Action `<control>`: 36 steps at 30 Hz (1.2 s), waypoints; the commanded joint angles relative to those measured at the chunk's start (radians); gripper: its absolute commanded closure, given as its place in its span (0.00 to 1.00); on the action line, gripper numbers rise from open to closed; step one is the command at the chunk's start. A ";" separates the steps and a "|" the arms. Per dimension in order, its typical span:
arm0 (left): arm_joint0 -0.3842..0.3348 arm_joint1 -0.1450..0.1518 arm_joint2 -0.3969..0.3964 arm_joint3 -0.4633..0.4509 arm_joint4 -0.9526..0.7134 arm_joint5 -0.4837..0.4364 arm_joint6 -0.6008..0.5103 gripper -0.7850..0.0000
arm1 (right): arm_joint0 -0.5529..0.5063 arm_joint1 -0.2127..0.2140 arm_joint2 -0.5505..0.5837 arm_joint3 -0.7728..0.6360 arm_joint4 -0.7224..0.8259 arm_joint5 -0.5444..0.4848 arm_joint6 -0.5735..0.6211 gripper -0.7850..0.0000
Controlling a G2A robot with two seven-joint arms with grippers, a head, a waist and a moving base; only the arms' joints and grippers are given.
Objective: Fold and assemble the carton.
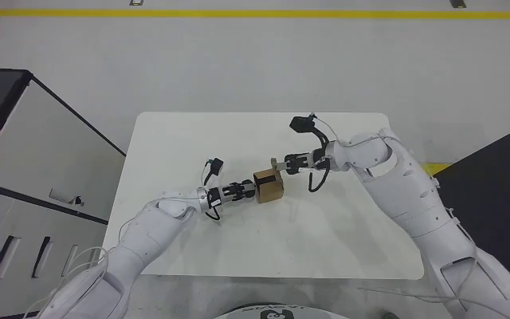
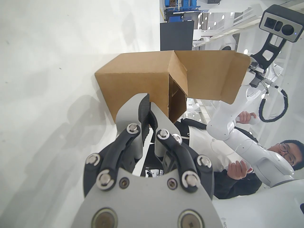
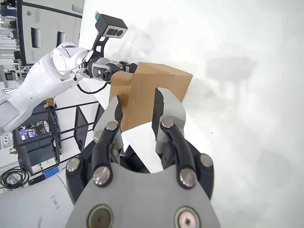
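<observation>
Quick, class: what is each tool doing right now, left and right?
Left tool: closed, seemingly touching the side of the carton.
Right tool: open, straddling the carton's flap.

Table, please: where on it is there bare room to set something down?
Bare: the far strip of the table beyond both arms, and the near strip between the carton and the near edge. Crowded: the middle, where left gripper and right gripper meet the carton.
</observation>
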State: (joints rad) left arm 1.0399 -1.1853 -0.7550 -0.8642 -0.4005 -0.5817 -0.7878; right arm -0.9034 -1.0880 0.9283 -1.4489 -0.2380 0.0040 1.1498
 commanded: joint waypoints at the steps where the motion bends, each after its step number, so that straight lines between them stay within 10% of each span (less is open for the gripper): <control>1: 0.000 0.000 0.000 0.000 0.000 0.000 0.000 1.00 | 0.016 -0.004 -0.020 -0.006 -0.022 0.014 0.008 0.70; 36: 0.000 0.000 0.000 0.000 0.000 0.000 0.000 1.00 | 0.250 -0.094 -0.289 -0.005 -0.246 0.189 0.227 1.00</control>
State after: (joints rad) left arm 1.0399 -1.1853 -0.7550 -0.8642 -0.4005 -0.5817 -0.7879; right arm -0.6615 -1.1784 0.6473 -1.4578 -0.4808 0.1912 1.3716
